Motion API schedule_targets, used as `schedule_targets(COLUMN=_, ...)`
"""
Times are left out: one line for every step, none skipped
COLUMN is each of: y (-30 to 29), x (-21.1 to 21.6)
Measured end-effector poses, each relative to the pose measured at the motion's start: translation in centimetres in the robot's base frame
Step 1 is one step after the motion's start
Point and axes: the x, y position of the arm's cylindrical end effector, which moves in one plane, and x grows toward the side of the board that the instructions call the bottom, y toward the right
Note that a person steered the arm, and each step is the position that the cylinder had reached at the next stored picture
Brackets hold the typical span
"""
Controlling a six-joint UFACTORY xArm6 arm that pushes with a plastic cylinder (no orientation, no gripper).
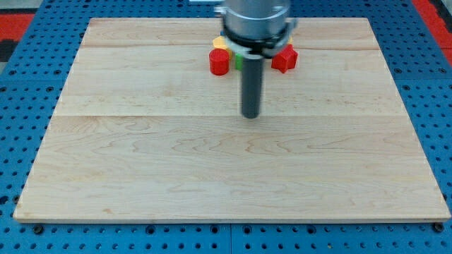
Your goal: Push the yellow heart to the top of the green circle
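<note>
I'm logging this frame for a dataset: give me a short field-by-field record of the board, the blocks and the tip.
surface: pale wooden board on blue pegboard
my tip, below the block cluster in the view, touching none
red cylinder block, cluster's left
red star-like block, cluster's right
yellow block, mostly hidden, shape unclear
green block, sliver behind the rod

My arm shows only as a fat round metallic-grey housing w/ a darker band near its lower edge, cut off at the view's top, and below it a straight, smooth dark grey cylindrical rod, narrower than the housing, ending in my tip (251,116), flat-cut, no markings visible.
</note>
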Motion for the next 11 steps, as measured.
schedule_targets(y=8.1, x=-2.0)
schedule_targets(y=13.9, x=-6.6)
schedule_targets(y=16.0, x=-13.8)
schedule_targets(y=13.8, x=-18.4)
schedule_targets(y=9.8, x=-18.5)
schedule_targets(y=9.2, x=-15.9)
schedule_targets(y=4.0, x=-19.1)
schedule_targets(y=1.1, x=-21.6)
schedule_targets(y=0.2, x=-20.5)
schedule_targets(y=4.5, x=-19.3)
schedule_targets(y=4.6, x=-19.3)
